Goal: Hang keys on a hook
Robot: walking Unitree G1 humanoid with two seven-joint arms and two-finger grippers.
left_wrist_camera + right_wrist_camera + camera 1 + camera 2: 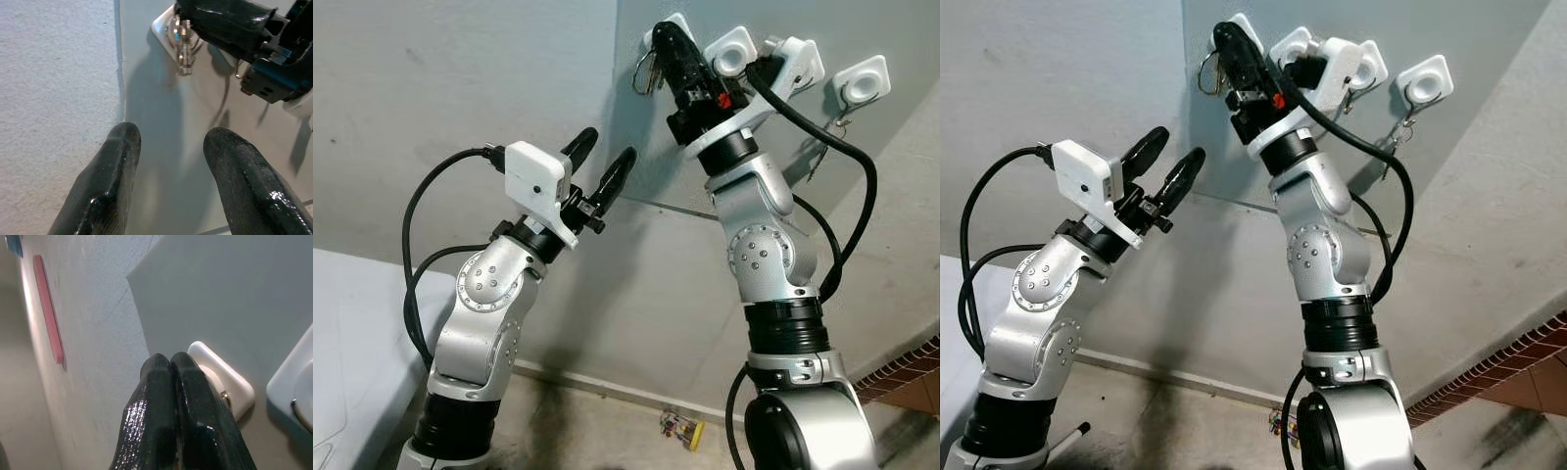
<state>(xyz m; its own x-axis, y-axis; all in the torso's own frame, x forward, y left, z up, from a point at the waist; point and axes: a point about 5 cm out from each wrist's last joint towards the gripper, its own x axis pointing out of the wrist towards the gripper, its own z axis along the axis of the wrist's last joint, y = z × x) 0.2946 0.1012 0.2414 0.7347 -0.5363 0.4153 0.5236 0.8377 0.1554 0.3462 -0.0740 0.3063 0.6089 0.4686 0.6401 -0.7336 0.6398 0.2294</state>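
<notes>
My right hand (668,44) is raised to the wall, fingers pressed together at the leftmost white hook (222,377). The keys (648,70) dangle at that hook, just beside my fingertips; I cannot tell whether I grip them. My left hand (604,162) hovers lower, fingers spread, holding nothing. I can read no writing.

Keys (648,72) at the leftmost hook (222,377).
Metal bunch on a ring, dangling beside the white square hook pad on the pale grey wall panel, first in a row of four such pads; partly hidden behind black fingers (168,406) pressed together.
</notes>
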